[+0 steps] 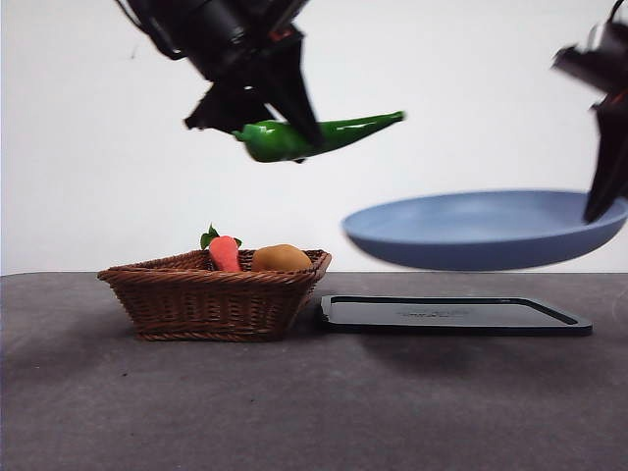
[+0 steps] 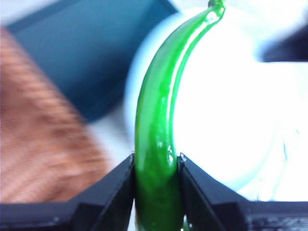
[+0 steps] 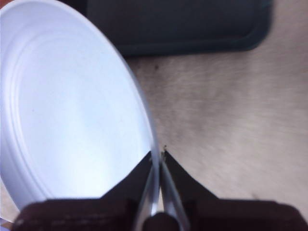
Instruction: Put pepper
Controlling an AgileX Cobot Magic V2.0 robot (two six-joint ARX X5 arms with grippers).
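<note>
Hovering above a dark grey table [image 1: 294, 412], both of my arms are up in the air with something in each. The biggest thing I carry is a pale blue plate [image 1: 481, 231]: my right gripper [image 3: 157, 155] has its jaws pinched shut on the plate's rim, holding it clear above a flat black tray [image 1: 453, 315] that lies on the table. Beside the tray, just touching its near corner, stands a brown wicker basket [image 1: 211, 294] with a red-orange carrot [image 1: 225, 252] and a rounded yellow-orange item [image 1: 281, 258] inside. Up high over the basket, my left gripper [image 2: 156, 163] is clamped on the thick end of the pepper [image 1: 314, 135], jaws pressed against both its sides. The pepper hangs in the air nearly level, its pointed tip reaching toward the plate.
</note>
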